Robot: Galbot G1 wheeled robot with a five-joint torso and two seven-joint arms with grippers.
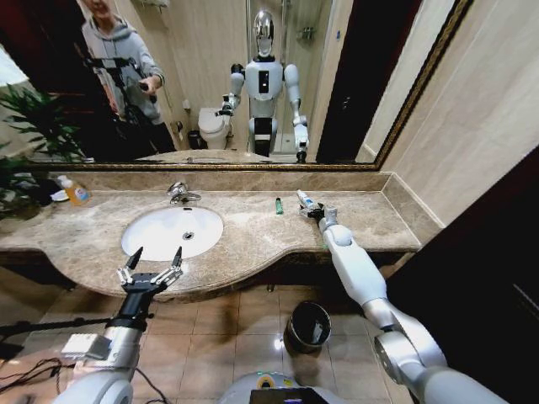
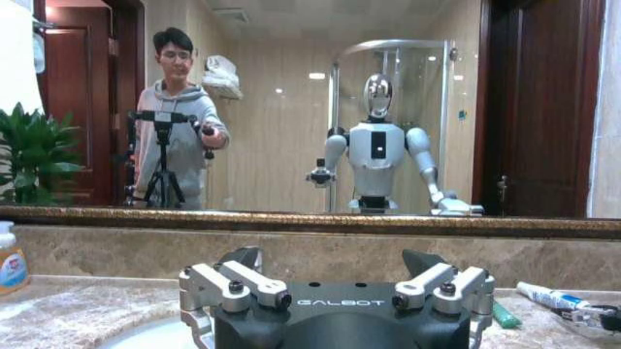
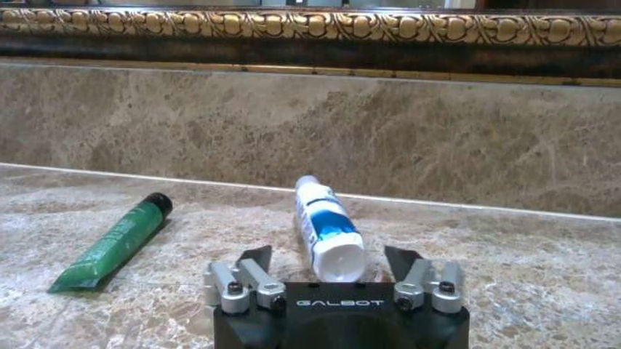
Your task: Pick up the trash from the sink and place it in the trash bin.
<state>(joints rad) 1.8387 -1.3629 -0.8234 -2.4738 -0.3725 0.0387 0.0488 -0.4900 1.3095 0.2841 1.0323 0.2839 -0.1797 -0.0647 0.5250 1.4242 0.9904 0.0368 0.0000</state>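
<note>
A marble bench runs under a wide mirror, with the white sink set left of centre. The left gripper hovers at the bench's near edge, just in front of the sink, fingers spread apart. The right gripper reaches to the far right of the bench, fingers apart around the near end of a white-blue tube. A green tube lies just left of it, apart. The black bin stands on the floor below, between the arms.
</note>
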